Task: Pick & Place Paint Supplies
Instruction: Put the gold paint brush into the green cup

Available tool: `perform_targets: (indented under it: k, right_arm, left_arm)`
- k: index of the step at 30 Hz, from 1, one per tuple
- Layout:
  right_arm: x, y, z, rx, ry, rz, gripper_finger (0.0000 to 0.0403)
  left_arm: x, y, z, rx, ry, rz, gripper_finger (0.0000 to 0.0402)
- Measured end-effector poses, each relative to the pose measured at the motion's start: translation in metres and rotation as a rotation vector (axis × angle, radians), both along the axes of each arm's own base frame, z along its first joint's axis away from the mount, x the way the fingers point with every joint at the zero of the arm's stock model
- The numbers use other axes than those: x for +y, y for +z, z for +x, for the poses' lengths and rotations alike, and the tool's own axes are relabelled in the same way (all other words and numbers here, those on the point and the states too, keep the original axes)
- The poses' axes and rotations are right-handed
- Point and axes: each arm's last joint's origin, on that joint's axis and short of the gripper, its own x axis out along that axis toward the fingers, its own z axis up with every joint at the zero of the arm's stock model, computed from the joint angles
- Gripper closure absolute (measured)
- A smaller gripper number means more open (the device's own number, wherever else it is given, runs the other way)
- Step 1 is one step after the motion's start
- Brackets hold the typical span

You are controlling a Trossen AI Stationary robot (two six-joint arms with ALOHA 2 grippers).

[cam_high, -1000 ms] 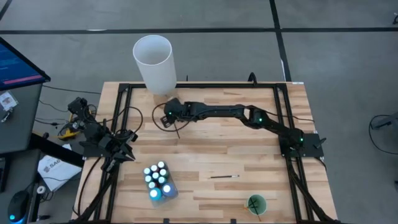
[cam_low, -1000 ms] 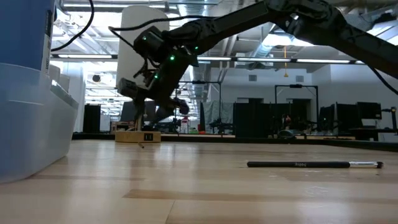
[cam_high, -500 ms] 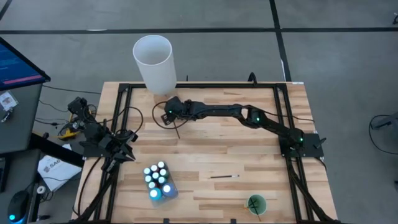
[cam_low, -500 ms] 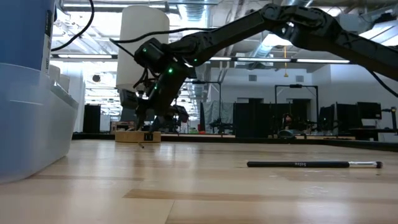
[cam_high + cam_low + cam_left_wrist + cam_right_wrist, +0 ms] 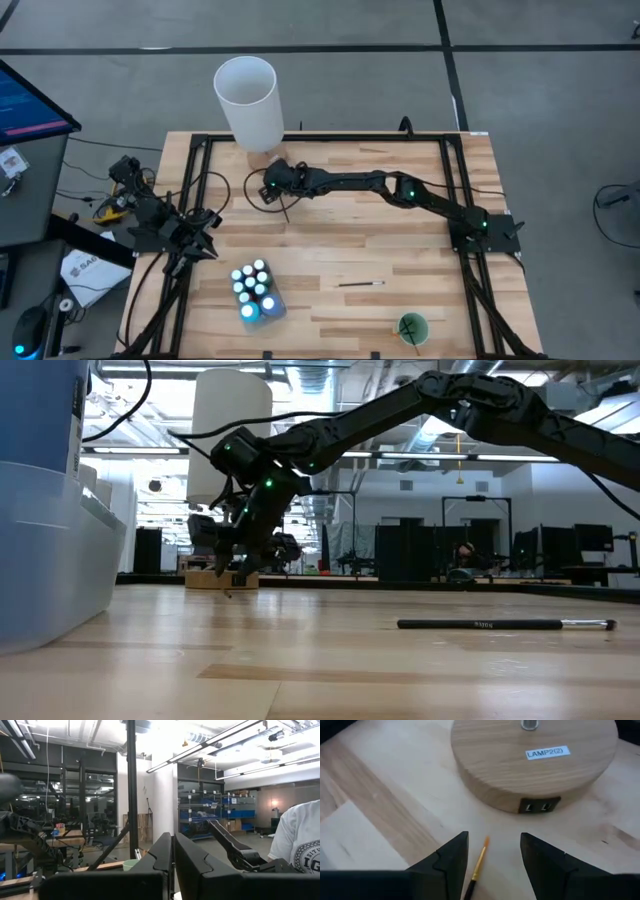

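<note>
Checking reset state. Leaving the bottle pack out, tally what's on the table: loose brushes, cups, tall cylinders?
Loose brushes: 2 (orange-tipped brush, dark brush)
Green cup: 1
White cylinder: 1
Total: 4

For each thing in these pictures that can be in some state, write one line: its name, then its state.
right gripper: open, low over the table, fingers either side of a brush
orange-tipped brush: lying flat, not gripped
left gripper: shut, parked at the table's left edge
second brush: lying flat, alone
paint bottles: upright, capped, clustered
white cylinder: upright, open-topped
</note>
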Motion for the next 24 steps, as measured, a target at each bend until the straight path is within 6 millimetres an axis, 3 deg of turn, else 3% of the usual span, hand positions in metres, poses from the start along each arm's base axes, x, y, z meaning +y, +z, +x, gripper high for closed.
perform_targets:
  k: [19,24]
  right_arm:
    - [0.006,-0.022,-0.005,0.036,0.008,-0.019,0.0229]
    - [0.005,-0.024,-0.011,0.085,-0.036,0.014,0.0272]
  left_arm:
    - [0.000,0.000,0.000,0.000,0.000,0.000,0.0394]
    - [0.000,0.000,0.000,0.000,0.000,0.000,0.0394]
